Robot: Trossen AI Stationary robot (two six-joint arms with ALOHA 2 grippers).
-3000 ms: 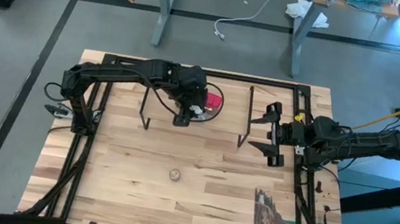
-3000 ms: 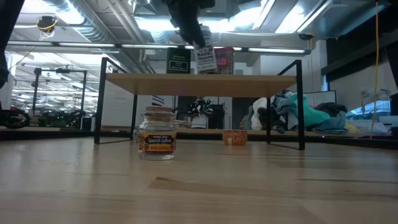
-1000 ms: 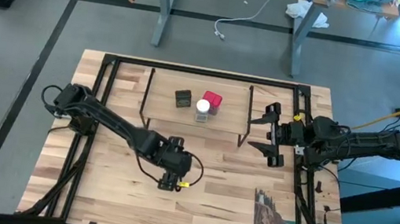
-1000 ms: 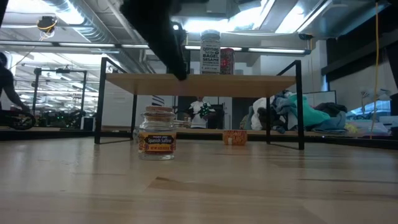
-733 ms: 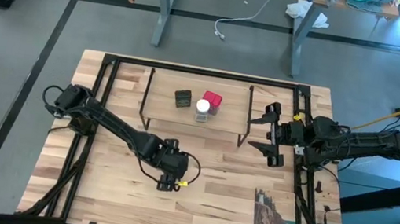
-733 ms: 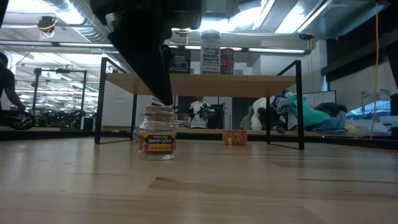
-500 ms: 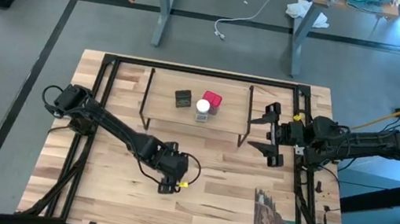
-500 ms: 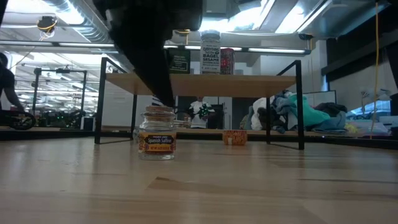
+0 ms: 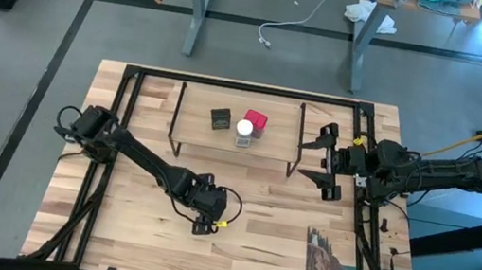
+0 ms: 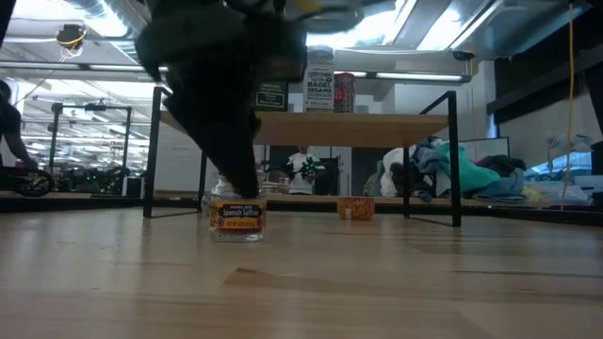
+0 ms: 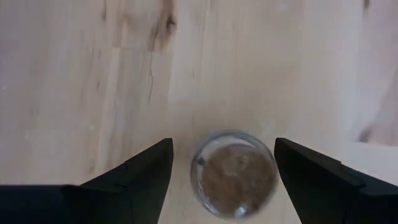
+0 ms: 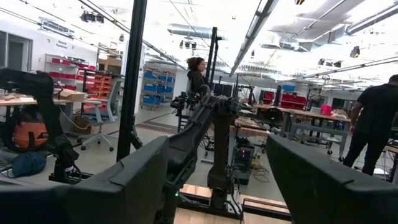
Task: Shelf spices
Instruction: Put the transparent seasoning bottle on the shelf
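— Where do we see the tiny round tan-grey jar [image 11: 234, 172]?

— On the wooden tabletop [image 9: 286, 218], between the left gripper [image 11: 224, 165]'s wide-spread fingers [image 11: 140, 171], untouched.

— Farther back?

— We see the dark square tin [image 9: 219, 118], red square tin [image 9: 255, 121] and white-capped clear jar [image 9: 244, 130] on the light-wood shelf [image 9: 195, 124]; the right gripper [image 9: 323, 161] waits beside it, spread.
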